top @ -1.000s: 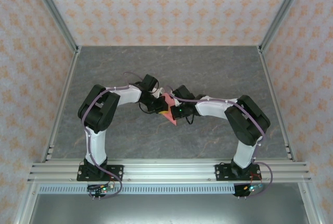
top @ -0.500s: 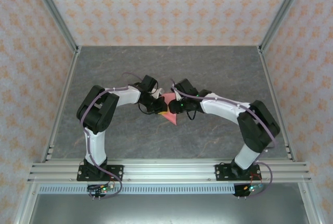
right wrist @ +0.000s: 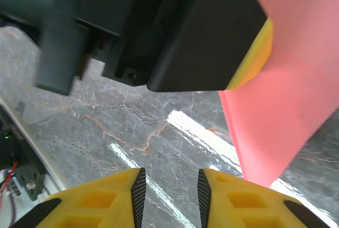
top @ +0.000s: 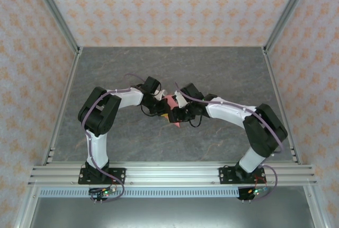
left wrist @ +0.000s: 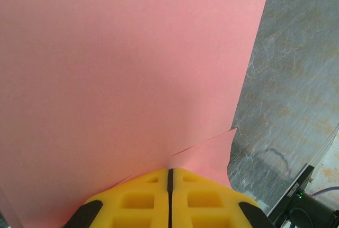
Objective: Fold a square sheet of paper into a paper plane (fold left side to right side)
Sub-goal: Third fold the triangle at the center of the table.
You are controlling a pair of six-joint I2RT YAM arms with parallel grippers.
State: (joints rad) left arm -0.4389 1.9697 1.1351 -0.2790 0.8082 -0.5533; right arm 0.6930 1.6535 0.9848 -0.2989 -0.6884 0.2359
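Observation:
The salmon-pink sheet of paper (top: 170, 103) is held off the table between the two arms. In the left wrist view the paper (left wrist: 132, 69) spreads out from the fingertips, with a second layer's corner sticking out at the lower right. My left gripper (left wrist: 170, 172) is shut on the paper's edge; its yellow jaws are pressed together. My right gripper (right wrist: 169, 185) is open just right of it (top: 179, 115), with only grey table between its fingers. The paper's lower corner (right wrist: 275, 116) hangs to the right of the right gripper's fingers, apart from them.
The grey marble-patterned table (top: 212, 69) is boxed in by an aluminium frame and patterned walls. The left gripper's black body (right wrist: 196, 32) hangs close in front of the right wrist camera. A rail (top: 169, 174) runs along the near edge.
My right gripper has gone from shut to open, has swung out a little, and has come back beside the paper. My left gripper stays shut on the paper in the same place.

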